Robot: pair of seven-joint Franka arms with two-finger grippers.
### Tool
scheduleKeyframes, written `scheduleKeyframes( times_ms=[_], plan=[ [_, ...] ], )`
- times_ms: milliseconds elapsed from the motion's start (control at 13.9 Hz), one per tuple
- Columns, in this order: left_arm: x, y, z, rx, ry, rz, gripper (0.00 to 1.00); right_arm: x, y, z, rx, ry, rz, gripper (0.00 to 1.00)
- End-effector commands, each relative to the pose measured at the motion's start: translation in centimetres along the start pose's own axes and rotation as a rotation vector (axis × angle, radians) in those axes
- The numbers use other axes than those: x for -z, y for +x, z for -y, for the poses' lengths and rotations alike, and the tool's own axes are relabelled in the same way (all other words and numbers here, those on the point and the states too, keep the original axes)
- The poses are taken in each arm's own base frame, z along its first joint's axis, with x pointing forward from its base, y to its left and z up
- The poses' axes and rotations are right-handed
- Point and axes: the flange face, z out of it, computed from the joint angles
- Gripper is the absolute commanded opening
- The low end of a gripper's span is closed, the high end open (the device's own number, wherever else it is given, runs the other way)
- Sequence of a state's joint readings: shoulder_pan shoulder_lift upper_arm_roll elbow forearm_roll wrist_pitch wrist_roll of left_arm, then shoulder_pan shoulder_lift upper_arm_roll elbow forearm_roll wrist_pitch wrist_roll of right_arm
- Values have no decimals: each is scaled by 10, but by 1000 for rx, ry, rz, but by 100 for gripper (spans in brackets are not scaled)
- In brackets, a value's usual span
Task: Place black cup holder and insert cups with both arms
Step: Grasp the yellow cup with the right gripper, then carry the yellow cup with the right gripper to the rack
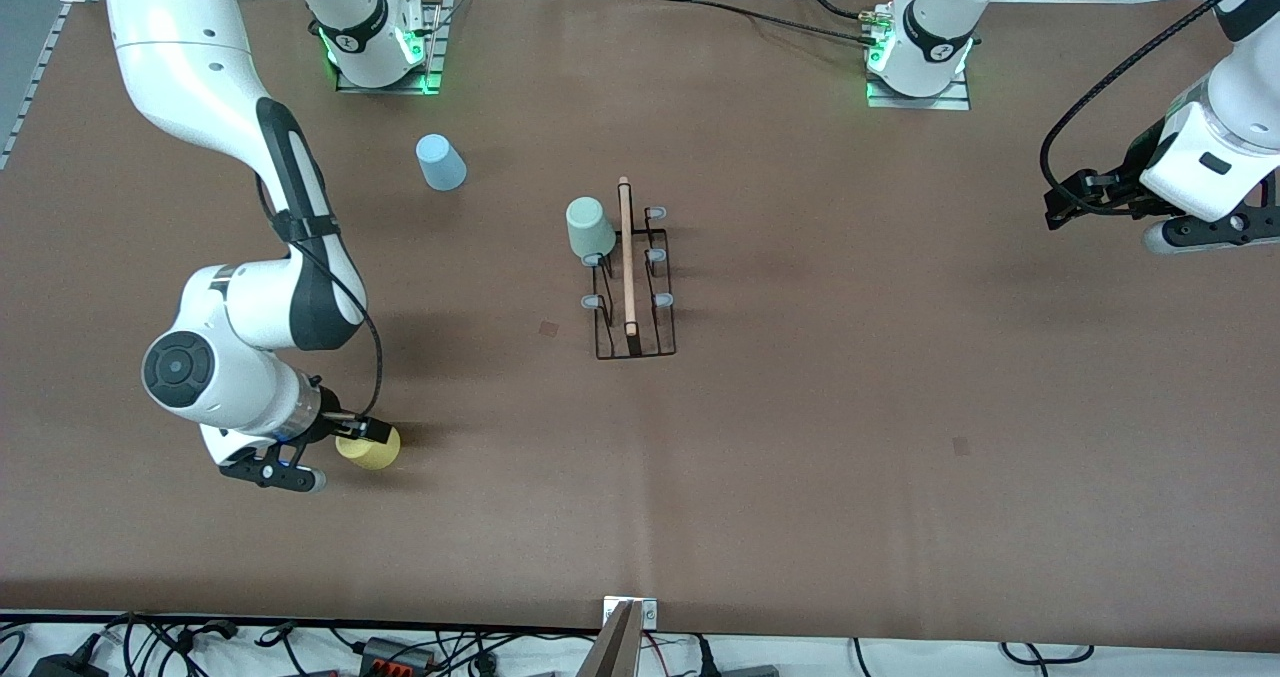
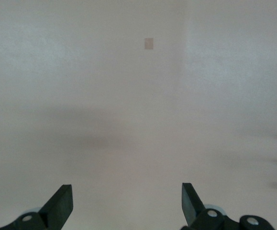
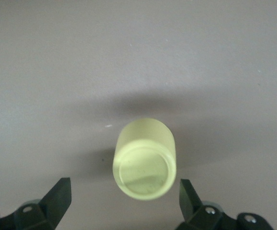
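Note:
The black cup holder point(image 1: 633, 292) stands mid-table, its wooden rod handle on top. A pale green cup point(image 1: 590, 228) sits on one of its pegs, at the end farther from the front camera. The light blue cup point(image 1: 440, 162) stands alone on the table, toward the right arm's base. The yellow cup point(image 1: 372, 448) point(image 3: 144, 158) stands on the table nearer the front camera. My right gripper point(image 1: 355, 442) point(image 3: 124, 188) is open above it, both fingers apart from its sides. My left gripper point(image 1: 1062, 207) point(image 2: 127, 189) waits open and empty over bare table at the left arm's end.
The brown table mat point(image 1: 850, 407) carries small darker patches point(image 1: 961, 445) point(image 2: 149, 43). Cables and a mount point(image 1: 625, 637) lie along the table edge nearest the front camera. Both arm bases point(image 1: 385, 52) point(image 1: 920, 57) stand at the edge farthest from it.

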State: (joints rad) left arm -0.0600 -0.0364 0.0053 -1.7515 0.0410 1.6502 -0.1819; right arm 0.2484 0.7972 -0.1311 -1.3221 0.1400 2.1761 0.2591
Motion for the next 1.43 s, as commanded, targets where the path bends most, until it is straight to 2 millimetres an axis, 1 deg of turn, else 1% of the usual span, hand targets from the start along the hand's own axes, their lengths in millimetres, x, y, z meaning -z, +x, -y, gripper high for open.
scheduleKeyframes(
  times_ms=[0,143,287,359,574,789,1004,1147,1219,1291,1363],
  plan=[
    [9,-6,-2,2,15,-5,100,-8,7,6,56,-4,-43,100],
    [11,-4,5,2,10,-14,100,-11,7,7,84,-17,-47,100],
    [25,-4,0,-7,8,-33,100,-12,7,5,106,-40,-51,100],
    [27,-5,-3,-8,8,-32,100,-12,7,4,116,-54,-54,100],
    [25,-4,-3,2,9,-26,100,-14,9,-4,137,-68,-54,100],
    [23,-3,0,6,9,-23,100,-16,11,-6,139,-64,-73,100],
    [22,-2,10,13,7,-18,100,-24,9,-6,150,-64,-81,100],
    [22,-2,9,13,6,-18,100,-32,6,-6,154,-62,-93,100],
    [22,-2,7,11,6,-18,100,-32,5,-6,154,-63,-90,96],
    [22,-2,7,11,6,-18,100,-32,5,-5,158,-64,-90,79],
    [22,-2,7,11,6,-18,100,-31,4,-5,164,-64,-88,59]
  ],
)
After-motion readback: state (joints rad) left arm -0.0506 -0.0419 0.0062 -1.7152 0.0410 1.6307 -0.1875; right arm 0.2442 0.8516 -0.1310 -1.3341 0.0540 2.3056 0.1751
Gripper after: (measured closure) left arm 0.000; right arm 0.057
